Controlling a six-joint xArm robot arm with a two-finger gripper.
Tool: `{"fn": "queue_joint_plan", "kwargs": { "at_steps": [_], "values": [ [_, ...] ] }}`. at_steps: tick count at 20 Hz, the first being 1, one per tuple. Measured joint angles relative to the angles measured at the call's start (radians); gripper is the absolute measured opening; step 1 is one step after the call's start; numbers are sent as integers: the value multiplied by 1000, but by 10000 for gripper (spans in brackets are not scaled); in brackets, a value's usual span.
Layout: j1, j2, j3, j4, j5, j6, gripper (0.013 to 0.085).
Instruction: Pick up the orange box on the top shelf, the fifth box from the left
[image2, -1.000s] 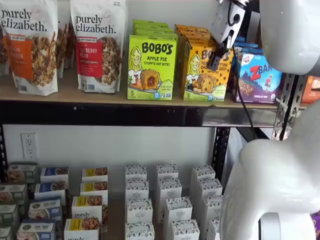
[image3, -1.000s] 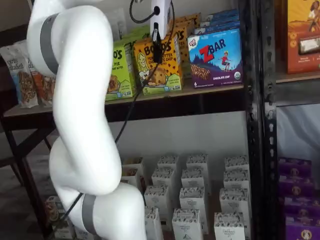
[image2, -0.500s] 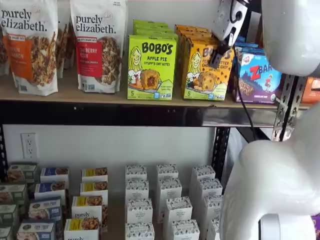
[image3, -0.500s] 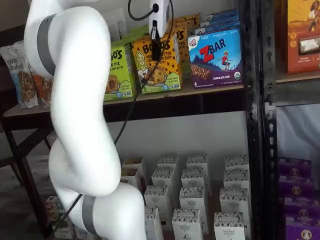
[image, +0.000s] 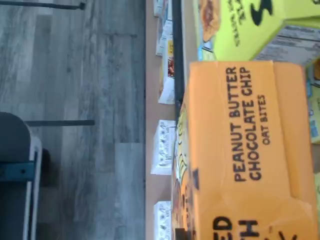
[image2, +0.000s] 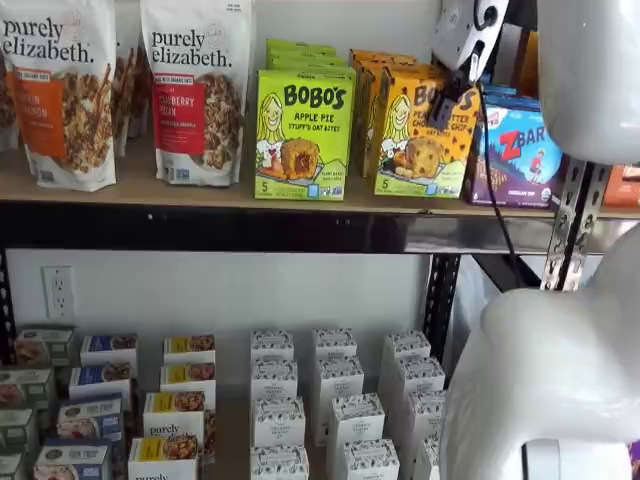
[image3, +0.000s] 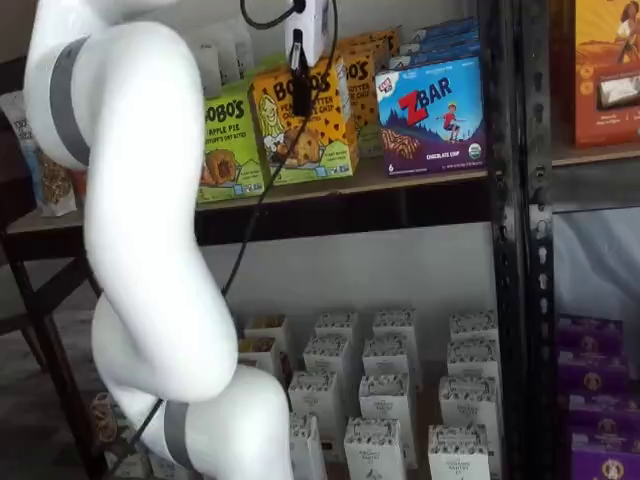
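Note:
The orange box (image2: 420, 140) printed "BOBO'S Peanut Butter Chocolate Chip" stands tilted at the front of the top shelf (image2: 200, 195), between a lime-green Apple Pie box (image2: 303, 135) and a blue ZBAR box (image2: 520, 150). My gripper (image2: 447, 105) comes down from above with its black finger across the box's upper front, shut on the box. It shows the same in the other shelf view: gripper (image3: 300, 90), orange box (image3: 305, 130). The wrist view shows the box's orange top panel (image: 240, 150) close up.
More orange boxes stand in a row behind the held one. Granola bags (image2: 195, 90) stand at the shelf's left. Small white boxes (image2: 335, 400) fill the lower shelf. A black perforated upright (image3: 510, 250) stands to the right. My white arm (image3: 150, 200) fills the foreground.
The orange box has tilted and shifted off its row toward the shelf front, moving with my gripper. The gripper has risen slightly and the arm has swung along with it.

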Motion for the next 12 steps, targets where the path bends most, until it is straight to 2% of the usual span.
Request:
{"fn": "queue_joint_plan", "kwargs": {
  "at_steps": [7,12],
  "values": [
    [-5,-54,-4,-18,95,8,370],
    [-10,-107,24,-33,131,6,370]
  ]
}}
